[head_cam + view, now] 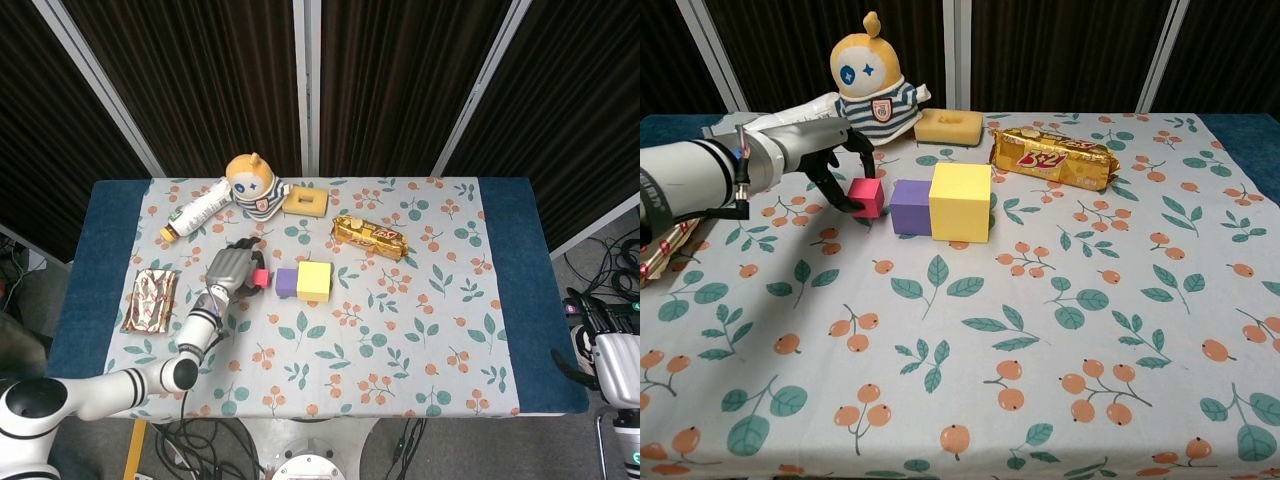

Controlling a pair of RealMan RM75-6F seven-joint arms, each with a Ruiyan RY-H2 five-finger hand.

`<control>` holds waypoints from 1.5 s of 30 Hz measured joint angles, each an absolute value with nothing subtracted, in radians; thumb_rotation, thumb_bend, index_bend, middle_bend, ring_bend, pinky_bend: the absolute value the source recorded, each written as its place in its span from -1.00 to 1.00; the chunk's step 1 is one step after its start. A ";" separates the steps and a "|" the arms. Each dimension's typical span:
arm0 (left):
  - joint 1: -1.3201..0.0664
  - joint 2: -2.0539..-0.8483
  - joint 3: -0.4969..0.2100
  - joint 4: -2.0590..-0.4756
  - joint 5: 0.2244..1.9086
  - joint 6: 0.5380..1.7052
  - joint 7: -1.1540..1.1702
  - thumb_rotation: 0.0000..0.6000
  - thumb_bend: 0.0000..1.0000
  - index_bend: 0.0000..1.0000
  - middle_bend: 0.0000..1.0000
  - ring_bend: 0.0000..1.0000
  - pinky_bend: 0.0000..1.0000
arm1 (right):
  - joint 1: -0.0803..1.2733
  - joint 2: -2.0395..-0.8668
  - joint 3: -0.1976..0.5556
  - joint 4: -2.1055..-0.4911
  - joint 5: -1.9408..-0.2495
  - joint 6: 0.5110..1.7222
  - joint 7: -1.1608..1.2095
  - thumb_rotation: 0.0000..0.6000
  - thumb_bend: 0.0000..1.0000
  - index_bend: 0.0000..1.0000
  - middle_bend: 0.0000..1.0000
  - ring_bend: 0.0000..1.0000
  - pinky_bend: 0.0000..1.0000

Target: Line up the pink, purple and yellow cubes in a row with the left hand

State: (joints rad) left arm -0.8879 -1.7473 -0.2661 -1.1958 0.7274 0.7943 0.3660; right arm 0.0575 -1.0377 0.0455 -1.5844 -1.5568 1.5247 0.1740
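My left hand point(830, 160) point(232, 268) holds the small pink cube point(867, 197) point(259, 279) just left of the purple cube point(909, 206) point(286, 282), with a narrow gap between them. The purple cube touches the larger yellow cube point(960, 201) point(314, 280) on its right, and both rest on the floral cloth. I cannot tell whether the pink cube touches the cloth. My right hand point(612, 350) hangs off the table's right edge in the head view, its fingers hard to make out.
Behind the cubes stand a plush doll point(872, 82), a white bottle lying down point(790, 118), a yellow sponge point(948, 125) and a gold biscuit pack point(1053, 156). A patterned snack pouch point(150, 298) lies at the left.
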 measured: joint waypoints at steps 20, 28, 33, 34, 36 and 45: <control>-0.926 -1.779 -0.262 -1.173 0.626 0.795 0.421 1.00 -0.29 0.04 -0.59 -0.76 -0.57 | 0.051 -1.039 0.046 -1.572 -1.551 1.526 0.187 1.00 -0.67 -0.93 -0.59 -0.75 -0.53; -0.933 -1.782 -0.257 -1.166 0.619 0.791 0.424 1.00 -0.30 -0.06 -0.59 -0.76 -0.57 | 0.050 -1.041 0.047 -1.569 -1.551 1.525 0.190 1.00 -0.67 -0.93 -0.59 -0.75 -0.53; -0.933 -1.778 -0.253 -1.172 0.614 0.790 0.428 1.00 -0.30 -0.14 -0.61 -0.76 -0.57 | 0.050 -1.042 0.047 -1.567 -1.553 1.526 0.192 1.00 -0.67 -0.93 -0.59 -0.75 -0.53; -0.933 -1.776 -0.252 -1.176 0.614 0.790 0.428 1.00 -0.30 -0.15 -0.61 -0.76 -0.57 | 0.050 -1.042 0.047 -1.567 -1.553 1.526 0.192 1.00 -0.66 -0.93 -0.59 -0.75 -0.53; -0.933 -1.773 -0.250 -1.183 0.616 0.791 0.429 1.00 -0.30 -0.17 -0.61 -0.76 -0.57 | 0.051 -1.042 0.048 -1.567 -1.553 1.527 0.192 1.00 -0.65 -0.93 -0.59 -0.75 -0.53; -0.913 -1.709 -0.223 -1.271 0.672 0.821 0.434 1.00 -0.32 -0.40 -0.69 -0.78 -0.57 | 0.051 -1.042 0.049 -1.568 -1.559 1.530 0.193 1.00 -0.65 -0.93 -0.59 -0.75 -0.53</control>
